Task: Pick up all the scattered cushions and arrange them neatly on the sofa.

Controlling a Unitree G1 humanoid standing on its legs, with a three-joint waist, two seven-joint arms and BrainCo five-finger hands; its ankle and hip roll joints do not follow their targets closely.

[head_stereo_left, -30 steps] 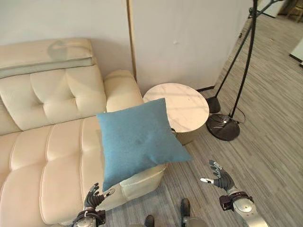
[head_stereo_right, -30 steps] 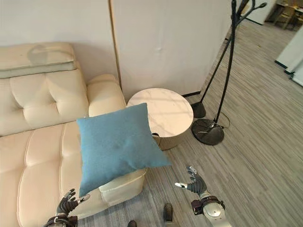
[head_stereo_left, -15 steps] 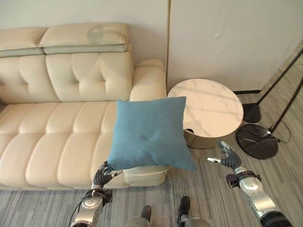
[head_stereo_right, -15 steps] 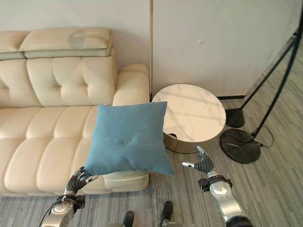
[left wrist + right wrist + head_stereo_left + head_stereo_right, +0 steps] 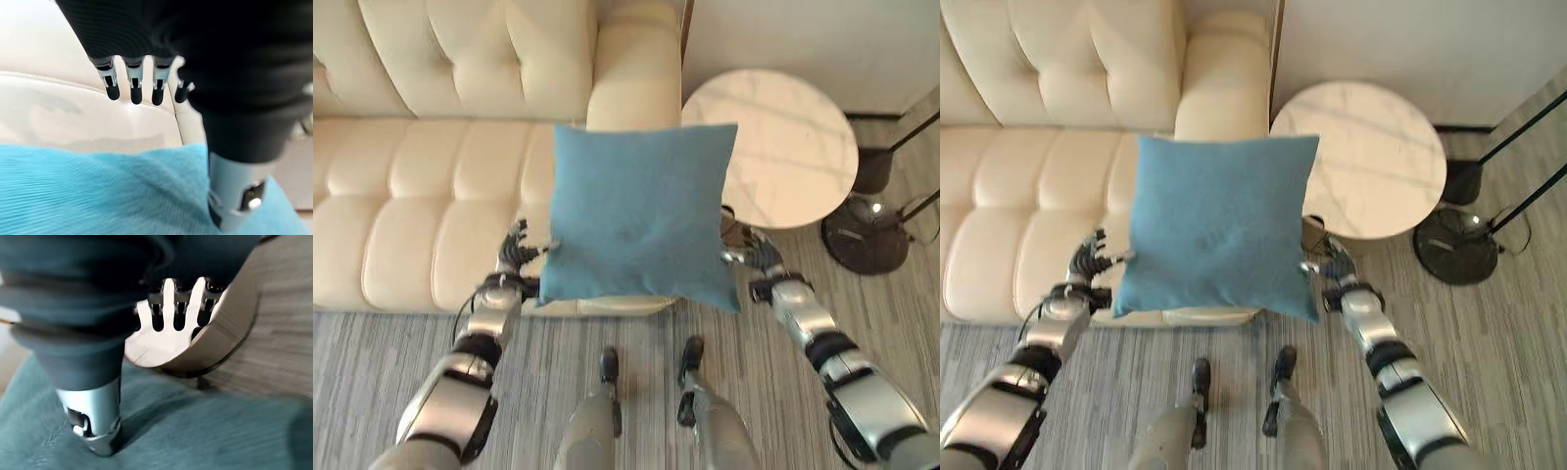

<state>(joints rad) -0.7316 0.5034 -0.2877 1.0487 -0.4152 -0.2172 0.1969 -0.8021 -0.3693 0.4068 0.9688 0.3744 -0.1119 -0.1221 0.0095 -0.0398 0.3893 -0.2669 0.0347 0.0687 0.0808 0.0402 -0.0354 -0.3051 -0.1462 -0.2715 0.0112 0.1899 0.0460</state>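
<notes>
Cushion [image 5: 636, 215] rests on the sofa's end between your left hand [image 5: 514, 257] and right hand [image 5: 754, 257], fingers straight against its sides; sofa [image 5: 421, 186] placement remains.

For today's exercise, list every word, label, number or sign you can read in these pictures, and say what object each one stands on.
None: no readable text shows anywhere. The blue cushion, the cream sofa, the round marble-topped table and the lamp base all show plain surfaces.
</notes>
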